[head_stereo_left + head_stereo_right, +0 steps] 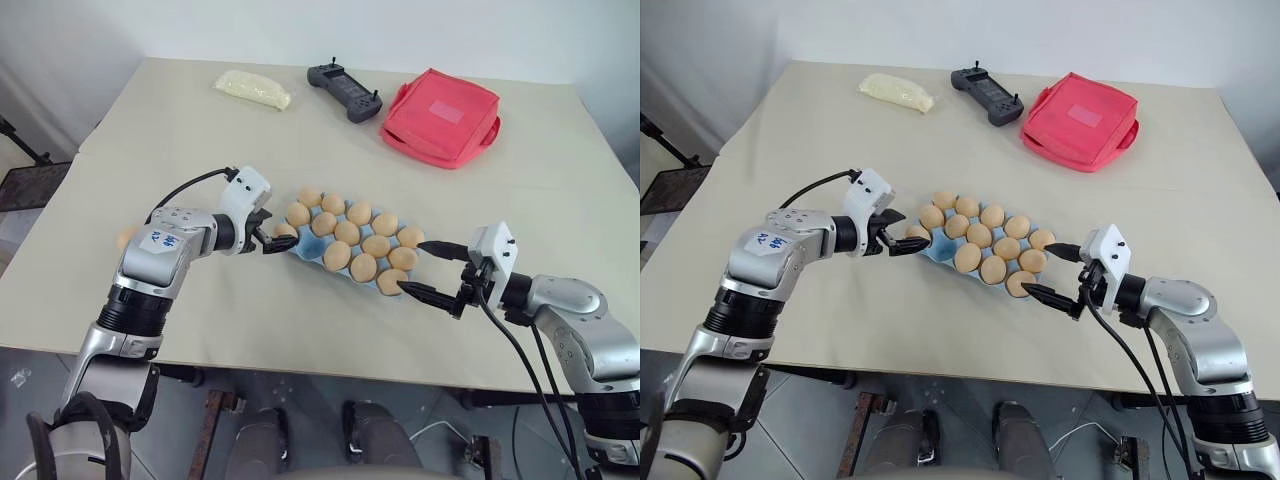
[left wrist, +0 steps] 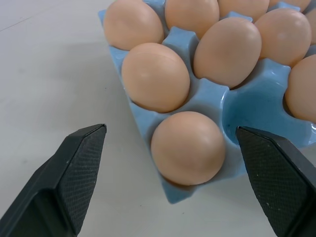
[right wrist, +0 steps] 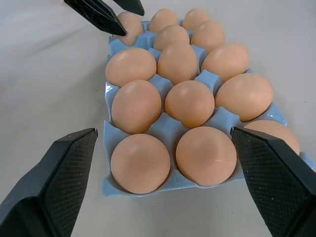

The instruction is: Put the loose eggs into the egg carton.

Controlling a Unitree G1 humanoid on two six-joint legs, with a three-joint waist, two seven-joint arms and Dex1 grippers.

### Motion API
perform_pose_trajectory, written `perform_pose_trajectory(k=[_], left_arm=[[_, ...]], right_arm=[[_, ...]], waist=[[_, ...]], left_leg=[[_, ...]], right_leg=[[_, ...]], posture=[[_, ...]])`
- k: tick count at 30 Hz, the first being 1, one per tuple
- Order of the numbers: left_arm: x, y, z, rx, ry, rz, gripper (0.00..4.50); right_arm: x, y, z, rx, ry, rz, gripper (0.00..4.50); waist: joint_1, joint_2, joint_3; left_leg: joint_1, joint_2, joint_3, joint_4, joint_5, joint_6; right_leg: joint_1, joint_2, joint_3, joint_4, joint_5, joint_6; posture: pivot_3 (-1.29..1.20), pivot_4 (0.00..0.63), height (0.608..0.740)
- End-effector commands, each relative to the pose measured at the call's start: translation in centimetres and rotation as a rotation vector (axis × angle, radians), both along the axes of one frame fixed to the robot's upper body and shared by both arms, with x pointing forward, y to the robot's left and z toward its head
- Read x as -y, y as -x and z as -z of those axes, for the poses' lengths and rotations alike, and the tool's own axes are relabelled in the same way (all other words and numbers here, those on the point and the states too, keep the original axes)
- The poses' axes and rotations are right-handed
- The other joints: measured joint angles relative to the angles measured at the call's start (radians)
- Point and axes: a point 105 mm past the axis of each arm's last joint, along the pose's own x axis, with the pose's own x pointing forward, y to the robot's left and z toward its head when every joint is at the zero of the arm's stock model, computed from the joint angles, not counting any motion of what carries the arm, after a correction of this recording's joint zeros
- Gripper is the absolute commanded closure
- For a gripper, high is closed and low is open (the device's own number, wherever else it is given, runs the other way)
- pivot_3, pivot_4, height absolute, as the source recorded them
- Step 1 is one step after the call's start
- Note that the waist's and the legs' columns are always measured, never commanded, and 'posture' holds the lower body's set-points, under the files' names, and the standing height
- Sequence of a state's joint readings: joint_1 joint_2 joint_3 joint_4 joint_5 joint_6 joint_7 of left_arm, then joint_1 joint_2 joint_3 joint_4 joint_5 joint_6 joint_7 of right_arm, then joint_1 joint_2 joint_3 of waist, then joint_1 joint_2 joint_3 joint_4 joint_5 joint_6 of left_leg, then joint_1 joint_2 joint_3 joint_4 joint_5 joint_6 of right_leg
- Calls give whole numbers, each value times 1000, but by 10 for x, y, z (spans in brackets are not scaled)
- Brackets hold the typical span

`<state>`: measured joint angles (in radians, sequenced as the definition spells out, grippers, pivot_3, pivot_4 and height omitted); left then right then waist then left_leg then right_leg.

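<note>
The bench (image 1: pixel 150 130) has a pale beige, matt top that fills most of the head views. Behind its far edge stands a plain light wall. At the robot's left, beyond the bench corner, a dark metal frame with a mesh part (image 1: pixel 25 180) stands on the floor.

The egg carton (image 1: pixel 312 246), light blue, lies on the bench near the front edge, between the two arms, with its long side running slantwise from far left to near right. Almost all of its cups hold tan-orange eggs (image 1: pixel 347 232). One cup at the carton's left end, beside the corner egg, is bare blue in the left wrist view. One more egg (image 1: pixel 124 238) lies loose on the bench to the left of the left arm, partly hidden by it.

The left gripper (image 1: pixel 277 243) is at the left end of the carton, its fingers wide apart on either side of the corner egg (image 2: pixel 187 147) and gripping nothing. The right gripper (image 1: pixel 424 268) is at the carton's right end, also spread wide and empty, with its fingers (image 3: pixel 49 187) on both sides of that end.

At the far side of the bench lie a pale yellow packet (image 1: pixel 252 88), a dark handheld controller (image 1: pixel 344 90) and a red fabric pouch (image 1: pixel 440 117), well apart from the carton.
</note>
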<state>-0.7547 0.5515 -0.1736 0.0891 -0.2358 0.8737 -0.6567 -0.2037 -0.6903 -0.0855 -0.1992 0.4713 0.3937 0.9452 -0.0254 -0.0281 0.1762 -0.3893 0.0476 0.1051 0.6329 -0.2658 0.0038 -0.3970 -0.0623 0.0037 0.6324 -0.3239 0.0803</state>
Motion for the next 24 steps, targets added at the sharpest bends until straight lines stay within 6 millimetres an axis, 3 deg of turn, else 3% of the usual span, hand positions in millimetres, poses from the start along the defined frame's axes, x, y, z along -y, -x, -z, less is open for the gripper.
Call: perform_pose_trajectory(k=[1, 7, 10, 13, 24], left_arm=[[5, -2, -10, 46, -1, 18, 663], [4, -3, -10, 48, 5, 9, 2648], [4, -3, -13, 51, 14, 8, 3320], [3, -2, -18, 59, 43, 1, 3537], [9, 8, -53, 86, 251, 17, 3550]], right_arm=[[-4, 2, -10, 44, -14, -13, 0], [-4, 2, -10, 44, -13, -10, 0], [-4, 2, -11, 44, -14, -8, 0], [-4, 2, -11, 44, -12, -9, 0], [-4, 2, -11, 45, -14, -11, 0]], waist=[[0, 0, 0], [0, 0, 0], [0, 0, 0], [0, 0, 0], [0, 0, 0]], left_leg=[[0, 0, 0, 0, 0, 0], [0, 0, 0, 0, 0, 0], [0, 0, 0, 0, 0, 0], [0, 0, 0, 1, 0, 0], [0, 0, 0, 2, 0, 0]], right_leg=[[0, 0, 0, 0, 0, 0], [0, 0, 0, 0, 0, 0], [0, 0, 0, 1, 0, 0], [0, 0, 0, 1, 0, 0], [0, 0, 0, 3, 0, 0]], posture=[[0, 150, 740], [0, 150, 740], [0, 150, 740], [0, 150, 740], [0, 150, 740]])
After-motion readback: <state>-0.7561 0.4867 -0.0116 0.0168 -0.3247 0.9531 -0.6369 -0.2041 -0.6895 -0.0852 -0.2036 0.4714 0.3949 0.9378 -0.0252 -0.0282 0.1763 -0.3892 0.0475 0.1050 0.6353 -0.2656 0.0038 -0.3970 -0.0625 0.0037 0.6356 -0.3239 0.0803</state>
